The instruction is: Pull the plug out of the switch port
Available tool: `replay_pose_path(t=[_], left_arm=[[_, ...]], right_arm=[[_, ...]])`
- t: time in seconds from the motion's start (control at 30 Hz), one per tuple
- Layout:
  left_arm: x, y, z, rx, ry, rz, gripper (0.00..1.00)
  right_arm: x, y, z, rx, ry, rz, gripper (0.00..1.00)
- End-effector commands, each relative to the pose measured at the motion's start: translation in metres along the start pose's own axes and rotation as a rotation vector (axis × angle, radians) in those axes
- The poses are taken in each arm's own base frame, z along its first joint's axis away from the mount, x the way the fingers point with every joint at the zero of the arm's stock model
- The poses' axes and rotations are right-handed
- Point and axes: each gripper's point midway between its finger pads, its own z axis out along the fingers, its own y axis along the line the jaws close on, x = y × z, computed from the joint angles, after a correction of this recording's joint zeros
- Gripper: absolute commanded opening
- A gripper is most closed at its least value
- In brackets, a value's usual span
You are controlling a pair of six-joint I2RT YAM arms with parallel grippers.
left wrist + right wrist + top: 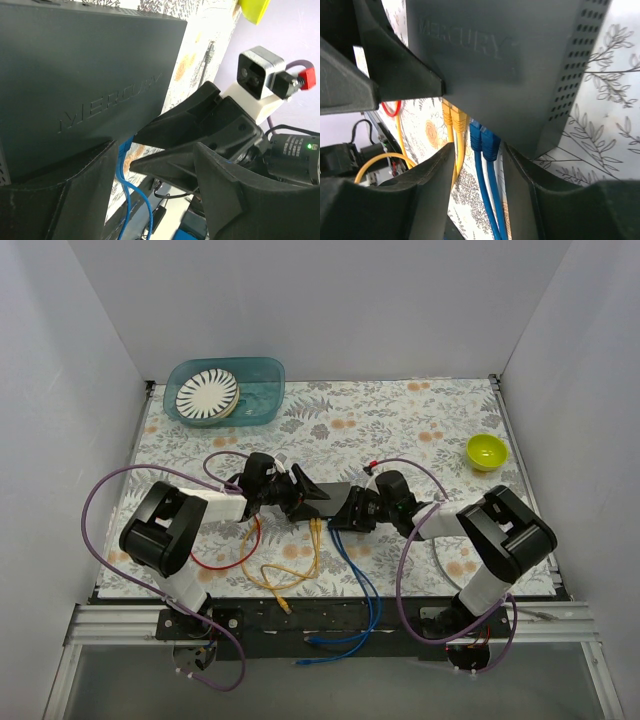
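Item: matte-black, vent-perforated switch (90,75) at table (420,430) centre, yellow plugs (454,120) and blue plugs (485,140) seated; my left gripper (155,150) jaws apart at its end, right gripper (479,150) jaws apart astride the blue ones; teal tub (265,370) holds striped plate (207,393).

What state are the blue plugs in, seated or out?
Seated: the right wrist view shows both blue plugs running into the switch edge.

The left gripper (300,497) and right gripper (345,512) crowd the black box (90,75) from both sides. Yellow cables (454,120) and blue cables (482,142) block its near edge. Past the box, the mat (400,420) lies open up to the tub (265,375) and bowl (486,451).
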Motion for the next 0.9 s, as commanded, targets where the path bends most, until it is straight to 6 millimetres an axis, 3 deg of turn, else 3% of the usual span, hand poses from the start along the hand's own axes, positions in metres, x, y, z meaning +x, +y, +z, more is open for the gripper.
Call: replay_pose_path(t=[0.0,0.3,0.87], left_arm=[[0.011,0.035,-0.004,-0.113,0.015,-0.038,0.62],[0.014,0.038,-0.005,-0.118,0.022,-0.040,0.62],[0.017,0.038,-0.007,-0.118,0.029,-0.036,0.62]], right_arm=[[-0.015,-0.002,0.003,-0.028,-0.072,0.047,0.50],[-0.008,-0.021,-0.001,-0.043,-0.101,0.167,0.43],[-0.016,-0.018,0.004,-0.127,-0.150,0.261,0.38]])
